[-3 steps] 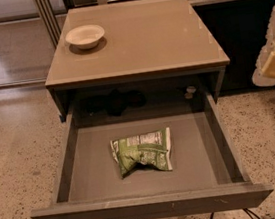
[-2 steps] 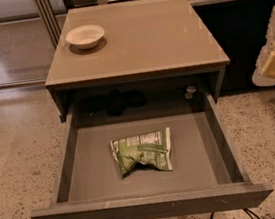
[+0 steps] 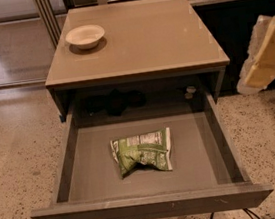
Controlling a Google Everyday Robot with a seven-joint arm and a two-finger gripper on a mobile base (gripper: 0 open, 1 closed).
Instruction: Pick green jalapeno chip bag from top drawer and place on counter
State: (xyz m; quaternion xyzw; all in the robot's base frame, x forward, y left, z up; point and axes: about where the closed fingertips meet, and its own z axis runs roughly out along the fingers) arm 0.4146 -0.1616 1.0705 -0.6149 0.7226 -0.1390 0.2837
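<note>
Green jalapeno chip bag (image 3: 142,152) lying centred in the open top drawer (image 3: 212,142), long axis paralleling the counter (image 3: 143,40) front edge | gripper (image 3: 267,54) hanging beyond the right edge, bag lying down-left of it; its grip cannot be told

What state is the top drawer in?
Open: the top drawer is pulled out, the green jalapeno chip bag lying on its floor. The gripper is at the right edge, apart from it.

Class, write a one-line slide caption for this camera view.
Bag lies in open drawer, bowl on counter, gripper at the right edge.
</note>
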